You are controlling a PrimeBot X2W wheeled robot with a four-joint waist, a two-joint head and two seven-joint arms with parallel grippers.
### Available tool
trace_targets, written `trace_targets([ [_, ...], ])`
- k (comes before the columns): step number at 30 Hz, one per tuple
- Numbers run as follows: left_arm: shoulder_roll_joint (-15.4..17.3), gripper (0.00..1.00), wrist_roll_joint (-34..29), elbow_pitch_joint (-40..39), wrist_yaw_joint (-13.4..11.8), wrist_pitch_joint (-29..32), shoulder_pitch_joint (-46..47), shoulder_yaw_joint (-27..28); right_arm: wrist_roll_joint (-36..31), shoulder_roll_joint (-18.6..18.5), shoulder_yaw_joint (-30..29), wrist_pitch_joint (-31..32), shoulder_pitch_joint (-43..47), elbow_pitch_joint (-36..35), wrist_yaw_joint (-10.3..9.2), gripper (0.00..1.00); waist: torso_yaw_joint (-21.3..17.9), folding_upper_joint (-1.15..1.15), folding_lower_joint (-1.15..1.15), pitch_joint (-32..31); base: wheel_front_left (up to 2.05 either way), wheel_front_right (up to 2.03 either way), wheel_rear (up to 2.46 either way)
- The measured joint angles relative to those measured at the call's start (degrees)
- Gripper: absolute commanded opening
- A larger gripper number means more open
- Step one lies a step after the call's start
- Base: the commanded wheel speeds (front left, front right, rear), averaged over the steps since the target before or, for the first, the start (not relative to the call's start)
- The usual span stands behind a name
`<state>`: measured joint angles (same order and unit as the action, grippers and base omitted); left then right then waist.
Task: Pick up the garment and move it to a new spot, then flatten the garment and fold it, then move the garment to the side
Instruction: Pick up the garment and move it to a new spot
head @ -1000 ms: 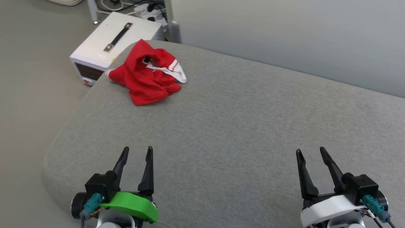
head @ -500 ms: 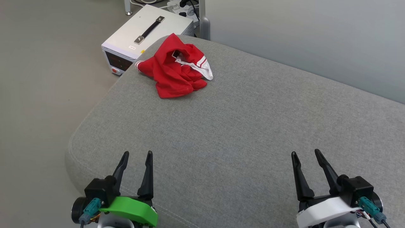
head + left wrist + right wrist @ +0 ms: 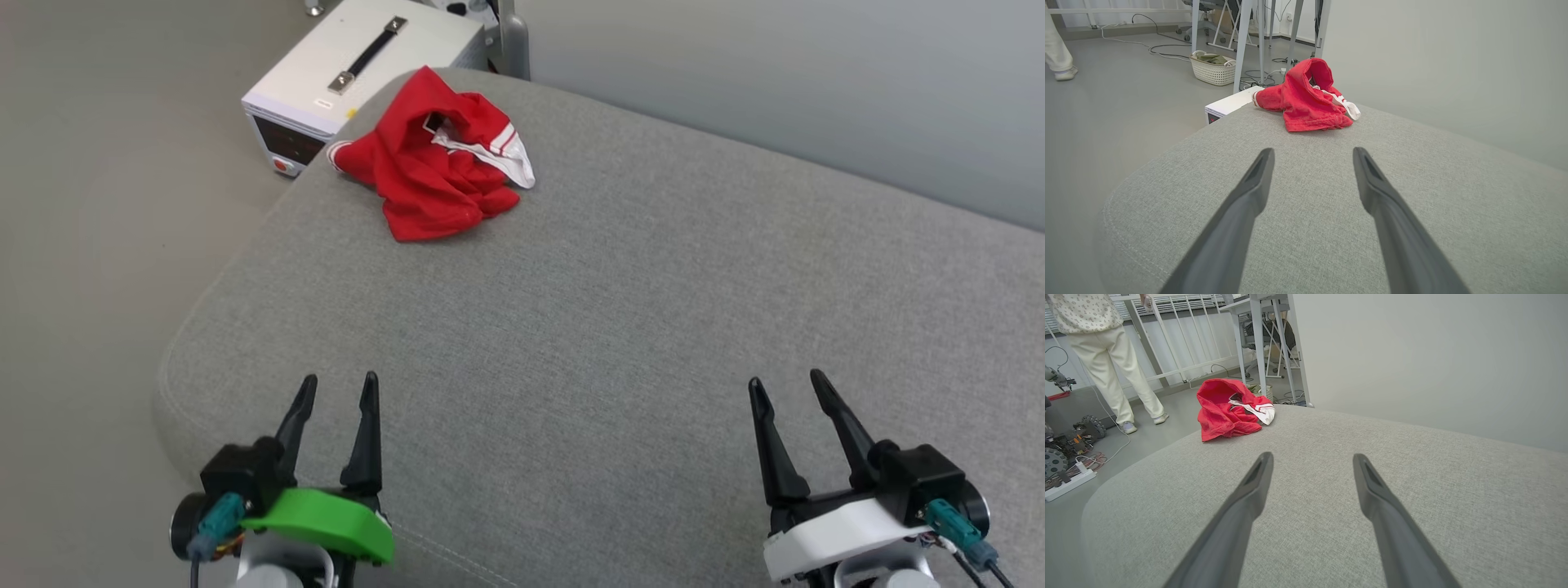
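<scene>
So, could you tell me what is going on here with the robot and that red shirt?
Nothing is being handled. The crumpled bright red T-shirt with white sleeves lies in a heap near the far left corner of the grey fabric-covered surface, beside a white box with a black handle on the floor. The left gripper and the right gripper both hover open and empty over the near edge, well short of the shirt. It has not yet been picked up.

Head cam looks down from above on the grey cushion [image 3: 620,343], shirt [image 3: 424,171] at upper left. Both wrist cams sit low near the cushion, looking along it. All three share the shirt, far off.
</scene>
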<state>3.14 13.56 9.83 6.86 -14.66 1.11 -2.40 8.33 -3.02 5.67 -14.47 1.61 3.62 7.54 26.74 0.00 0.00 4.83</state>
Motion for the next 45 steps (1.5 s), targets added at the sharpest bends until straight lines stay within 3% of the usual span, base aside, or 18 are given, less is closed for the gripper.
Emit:
trace_targets([
  [5,2.4,1.00,1.0,3.6,0.2,0.0,7.6,0.2,-0.6,-1.2,0.5,0.0,-2.4,-2.2,0.00,1.00,-1.3,0.00,0.00,3.4,0.00,0.00,0.00],
  [11,12.3,1.00,6.7,10.2,0.3,3.5,21.3,-5.6,-1.2,-2.9,1.1,0.5,-5.4,-6.0,0.00,1.00,-3.7,0.00,0.00,8.6,0.00,0.00,0.00],
  [20,27.9,1.00,16.4,17.9,0.5,19.9,41.6,-14.4,-2.5,-4.6,2.0,2.7,-9.1,-10.5,0.00,1.00,-8.4,0.00,0.01,17.4,0.00,0.00,0.00],
  [29,40.5,1.00,27.1,21.7,0.5,33.3,54.4,-22.2,-2.9,-5.4,2.7,3.1,-11.5,-12.3,0.00,1.00,-13.7,0.00,0.01,25.0,0.00,0.00,0.00],
  [35,43.9,1.00,31.5,24.4,0.5,38.2,58.7,-26.4,-3.1,-5.2,3.4,2.6,-12.1,-12.2,0.00,1.00,-17.7,0.00,0.01,28.4,0.00,0.00,0.00],
  [42,44.1,1.00,34.2,30.6,0.5,39.0,60.2,-28.5,-3.1,-5.1,3.4,2.0,-12.4,-12.1,0.00,1.00,-21.1,0.00,0.01,31.6,0.00,0.00,0.00],
  [43,43.9,0.30,35.0,31.1,0.5,39.4,60.2,-28.9,-3.2,-5.0,3.4,1.8,-12.5,-12.1,0.00,1.00,-21.5,0.00,0.00,32.0,0.00,0.00,0.00],
  [44,43.8,0.00,35.6,31.4,0.5,39.4,60.2,-29.3,-3.2,-4.8,3.4,1.8,-12.5,-12.2,0.00,1.00,-21.8,0.00,0.00,32.3,0.00,0.00,0.00],
  [45,43.7,0.00,36.0,31.5,0.5,39.4,60.2,-29.6,-3.2,-4.7,3.4,1.8,-12.6,-12.2,0.00,1.00,-22.0,0.00,0.00,32.5,0.00,0.00,0.00],
])
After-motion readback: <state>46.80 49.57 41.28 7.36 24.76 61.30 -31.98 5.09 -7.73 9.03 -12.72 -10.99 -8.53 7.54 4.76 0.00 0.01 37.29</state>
